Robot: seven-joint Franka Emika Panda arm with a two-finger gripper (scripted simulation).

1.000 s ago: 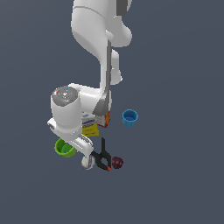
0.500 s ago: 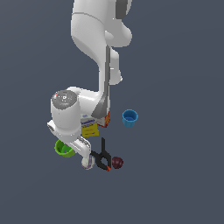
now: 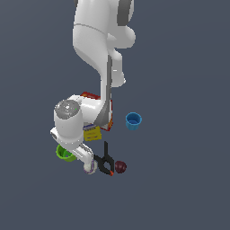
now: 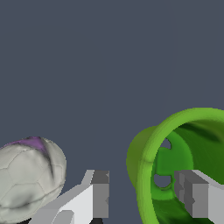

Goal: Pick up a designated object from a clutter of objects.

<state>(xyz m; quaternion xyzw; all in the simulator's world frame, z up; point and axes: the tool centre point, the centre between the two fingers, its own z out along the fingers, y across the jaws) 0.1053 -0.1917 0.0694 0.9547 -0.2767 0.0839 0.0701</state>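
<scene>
The lime-green cup [image 4: 151, 144] fills the near side of the wrist view, its darker green inside facing the camera. My gripper [image 4: 146, 194] is open and straddles the cup's wall: one finger [image 4: 194, 199] is inside the cup, the other [image 4: 99, 194] outside, apart from the wall. In the exterior view the cup [image 3: 63, 154] peeks out under the arm's hand [image 3: 68, 123], which hides the fingers.
A white ball [image 4: 28, 175] lies close beside the outer finger; it also shows in the exterior view [image 3: 90, 167]. A black clamp [image 3: 105, 161] and a dark plum [image 3: 120, 167] lie beyond it. A white-and-yellow box [image 3: 92, 134], a red box [image 3: 91, 95] and a blue cup [image 3: 133, 121] stand farther off.
The hand has sunk a little toward the green cup. The objects have not moved.
</scene>
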